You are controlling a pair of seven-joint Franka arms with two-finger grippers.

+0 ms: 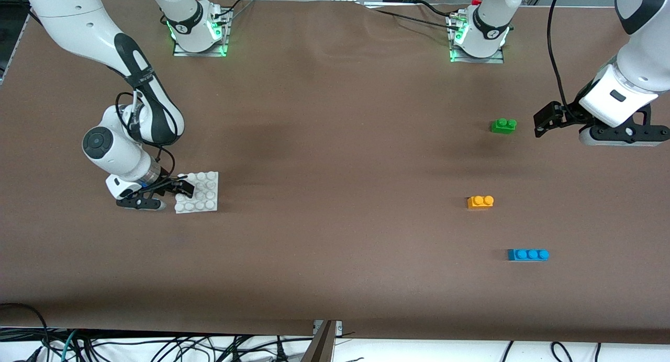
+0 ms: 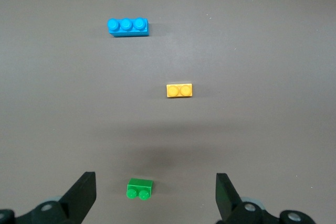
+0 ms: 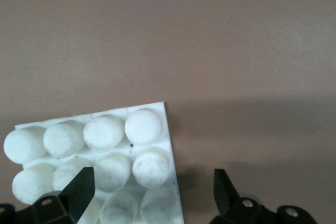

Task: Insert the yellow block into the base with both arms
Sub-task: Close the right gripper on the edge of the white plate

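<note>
Right claw (image 1: 180, 189) spread astride the base's (image 1: 201, 194) edge (left claw (image 1: 539, 125) likewise spread, beside the green brick (image 1: 503, 125)).

The right arm bent low toward its own end of the worktop, its right gripper (image 1: 178, 190) open near the surface. The left arm held the left gripper (image 1: 540, 122) open, raised and pointing straight down.

Even overhead light, soft shadows on the table (image 1: 335, 194); all views sharp.
</note>
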